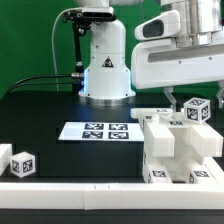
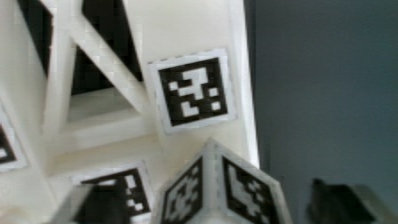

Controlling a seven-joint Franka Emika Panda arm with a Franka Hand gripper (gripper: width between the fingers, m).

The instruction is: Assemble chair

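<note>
The chair parts form a blocky white tagged stack [image 1: 172,150] at the exterior view's right. On top of it a white tagged cube rests, one corner toward the camera. My gripper [image 1: 192,102] hangs over the cube's top, open, with one dark finger on each side and a gap to the cube on both sides. In the wrist view the cube [image 2: 222,185] sits between my fingers [image 2: 86,200], which do not touch it. Beyond it lies a white slatted chair panel [image 2: 98,95] carrying a square tag [image 2: 192,90]. My gripper [image 2: 210,208] is empty.
The marker board [image 1: 104,131] lies in the middle of the black table. A small white tagged cube [image 1: 22,164] sits at the exterior view's left. A white rail [image 1: 70,190] runs along the front edge. The robot base [image 1: 105,70] stands at the back.
</note>
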